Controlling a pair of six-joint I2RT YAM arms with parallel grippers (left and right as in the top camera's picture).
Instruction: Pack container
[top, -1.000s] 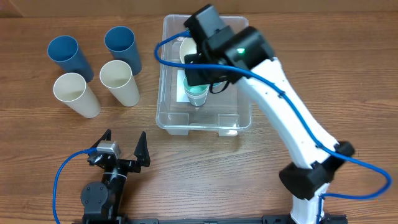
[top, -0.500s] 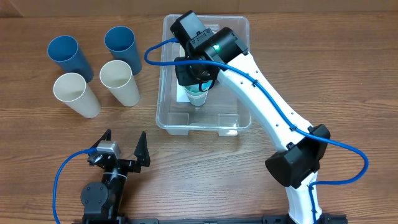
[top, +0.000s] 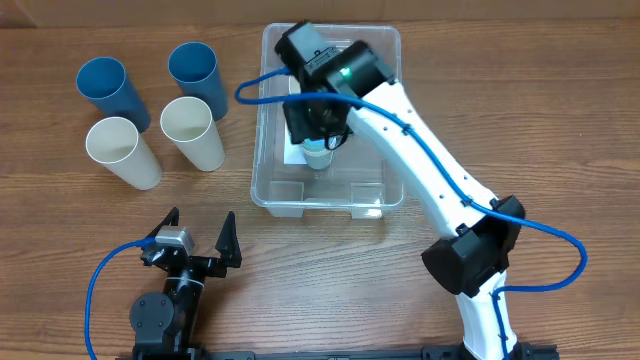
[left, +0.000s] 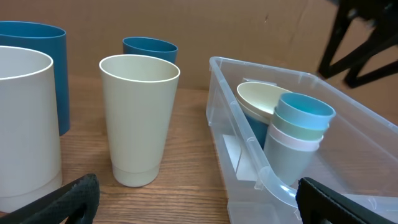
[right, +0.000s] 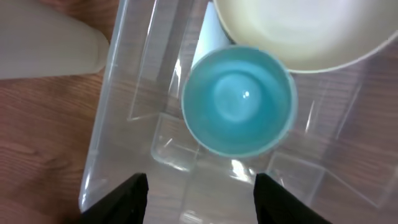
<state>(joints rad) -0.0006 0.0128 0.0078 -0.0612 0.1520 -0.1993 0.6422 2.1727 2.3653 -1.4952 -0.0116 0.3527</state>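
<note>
The container (top: 368, 192), a clear rectangular bin, stands at the table's middle. Inside it a stack of cups (top: 318, 156) with a light blue one on top stands upright beside a cream bowl (left: 260, 99). My right gripper (top: 318, 128) hangs over the stack. In the right wrist view its jaws (right: 199, 199) are open and empty, and the light blue cup (right: 239, 101) stands free just beyond the tips, next to the bowl (right: 305, 31). My left gripper (top: 200, 245) rests open near the front edge, left of the container (left: 221, 124), holding nothing.
Left of the bin stand two dark blue cups (top: 105, 88) (top: 196, 72) and two cream cups (top: 122, 150) (top: 192, 130), all upright. The nearest cream cup (left: 140, 118) is straight ahead of my left gripper (left: 199, 199). A blue cable runs along each arm.
My right gripper has opened and let go of the cup stack, which now stands in the bin. The arm swung a little left. The left arm has not moved.
</note>
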